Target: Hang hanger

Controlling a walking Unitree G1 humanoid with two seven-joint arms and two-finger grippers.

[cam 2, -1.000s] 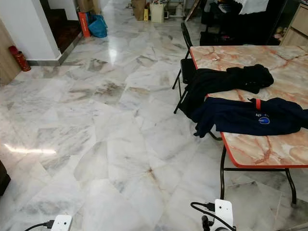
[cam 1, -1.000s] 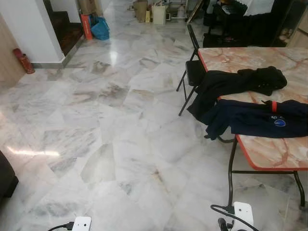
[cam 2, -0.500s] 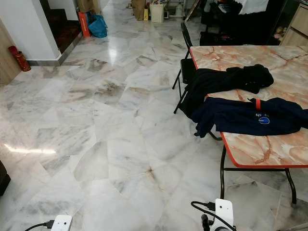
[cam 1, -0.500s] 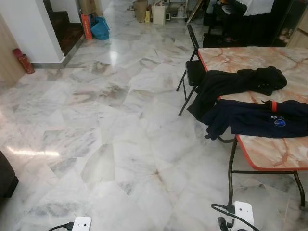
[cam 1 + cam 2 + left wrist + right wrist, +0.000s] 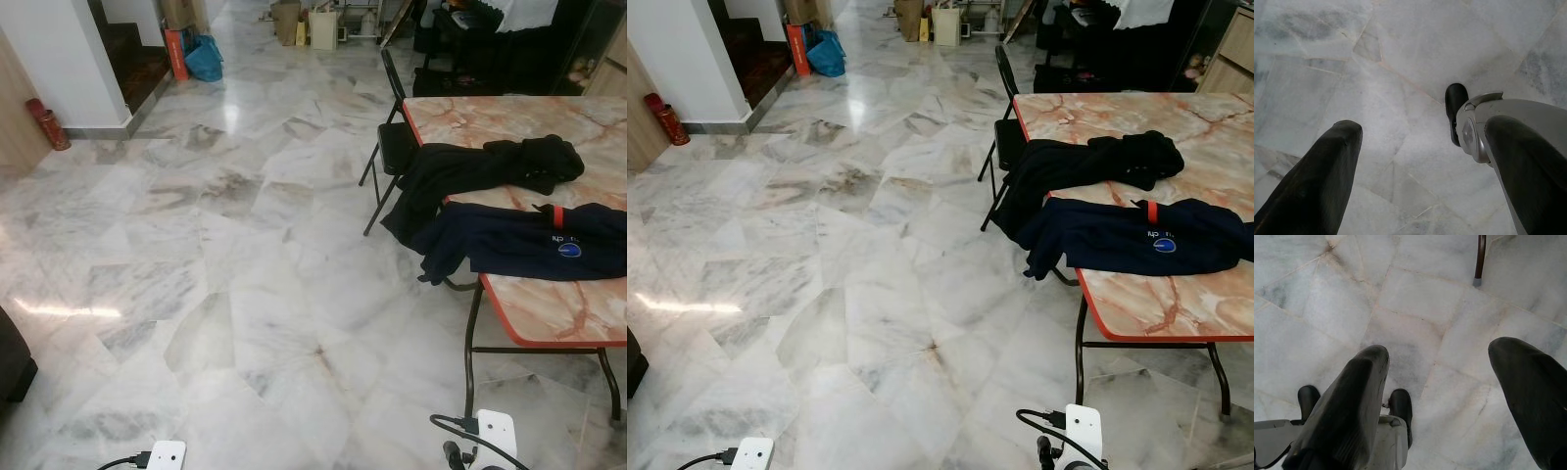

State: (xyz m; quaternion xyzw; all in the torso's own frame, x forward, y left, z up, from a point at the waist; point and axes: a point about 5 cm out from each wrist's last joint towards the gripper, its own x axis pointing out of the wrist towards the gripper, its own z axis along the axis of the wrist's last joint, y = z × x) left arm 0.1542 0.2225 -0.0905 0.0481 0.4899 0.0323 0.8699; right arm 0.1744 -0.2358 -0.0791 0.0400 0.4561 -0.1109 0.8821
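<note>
Hanger cannot be made out; soft jackets (image 5: pixel 519 243) lie on the counter (image 5: pixel 578 313). Both hands (image 5: pixel 1415 161) (image 5: pixel 1442 382) hang spread, empty.

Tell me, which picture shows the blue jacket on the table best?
The right eye view: the blue jacket lies mostly on the table, badge and red tab showing. The left eye view has it at the picture's right edge, its far end cut off. The wrist views look down at the floor past each open pincer, left and right.
</note>
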